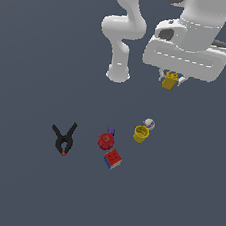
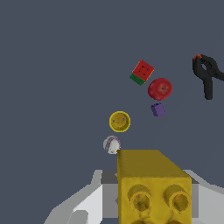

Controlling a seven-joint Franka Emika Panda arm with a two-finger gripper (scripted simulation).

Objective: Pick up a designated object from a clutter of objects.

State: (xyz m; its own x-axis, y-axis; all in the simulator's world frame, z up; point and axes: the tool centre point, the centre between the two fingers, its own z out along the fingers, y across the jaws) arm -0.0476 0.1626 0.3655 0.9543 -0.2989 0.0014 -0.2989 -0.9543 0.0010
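Well off from the end effector toward the exterior view's left, the black spring clamp [image 1: 64, 140] lies alone on the tabletop [image 1: 29, 74]. Nearer sit the red round thing [image 1: 105, 141], the purple block [image 1: 111, 131] and the red-blue cube [image 1: 112, 159], then the yellow cup [image 1: 141, 134] with the whitish ball [image 1: 149, 123] just beside it. Furthest right, the end effector [image 1: 170, 81] is clamped on the mustard-yellow block [image 1: 170, 80], which hangs lifted, well apart from the clutter, its knobbly face at the bottom of the wrist view [image 2: 154, 186].
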